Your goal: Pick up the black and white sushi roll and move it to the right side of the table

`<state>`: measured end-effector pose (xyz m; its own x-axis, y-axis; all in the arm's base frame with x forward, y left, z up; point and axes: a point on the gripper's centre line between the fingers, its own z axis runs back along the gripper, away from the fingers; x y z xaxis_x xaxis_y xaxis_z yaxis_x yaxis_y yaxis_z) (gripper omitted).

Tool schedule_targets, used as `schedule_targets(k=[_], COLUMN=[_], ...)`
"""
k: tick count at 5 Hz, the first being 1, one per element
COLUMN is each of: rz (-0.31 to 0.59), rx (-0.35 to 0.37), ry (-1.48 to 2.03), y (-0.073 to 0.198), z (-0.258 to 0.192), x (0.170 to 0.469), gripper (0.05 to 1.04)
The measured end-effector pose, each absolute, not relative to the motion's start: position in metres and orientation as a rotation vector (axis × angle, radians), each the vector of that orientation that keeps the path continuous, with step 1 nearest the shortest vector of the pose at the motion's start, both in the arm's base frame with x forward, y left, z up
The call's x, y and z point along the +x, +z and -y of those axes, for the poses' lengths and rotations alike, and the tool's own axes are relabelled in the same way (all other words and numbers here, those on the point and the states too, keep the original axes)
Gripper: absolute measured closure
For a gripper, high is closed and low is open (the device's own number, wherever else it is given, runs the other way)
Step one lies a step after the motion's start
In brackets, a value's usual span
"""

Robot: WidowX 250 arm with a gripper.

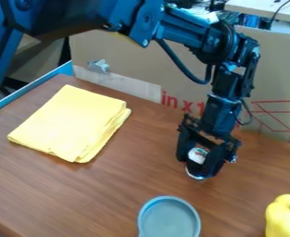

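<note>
Wooden tabletop (110, 185): claw (199, 167) part-open, clasping small white object (198, 155).

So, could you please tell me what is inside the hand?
Within the hand is a partly white object; its remaining parts are covered, so its full shape is unclear.

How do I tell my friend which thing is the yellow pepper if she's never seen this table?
Start at the brown wood-look table and look along its front to the right, past the round grey-blue dish. There sits the yellow bell pepper. It's plump with a green stem sticking up, while the yellow cloth is flat and folded.
</note>
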<state>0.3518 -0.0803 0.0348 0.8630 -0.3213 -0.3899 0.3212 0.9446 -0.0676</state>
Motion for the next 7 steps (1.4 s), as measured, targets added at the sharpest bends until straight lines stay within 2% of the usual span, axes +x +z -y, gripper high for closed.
schedule_targets(k=[1,2,3,4,5,6,7], rz=[-0.376,-0.274,-0.212,-0.140,-0.144,-0.183,-0.220], rx=[-0.074,-0.149,-0.129,-0.037,0.054,0.077,0.101], ry=[-0.303,-0.274,-0.223,-0.122,-0.065,-0.014,-0.044], y=[0.052,0.093,0.119,0.139,0.135,0.122,0.113], z=[0.072,0.059,0.023,-0.025,-0.061,-0.096,-0.111], x=[0.346,0.341,0.322,0.296,0.273,0.243,0.228], gripper=[0.078,0.081,0.083,0.083,0.083,0.083,0.083])
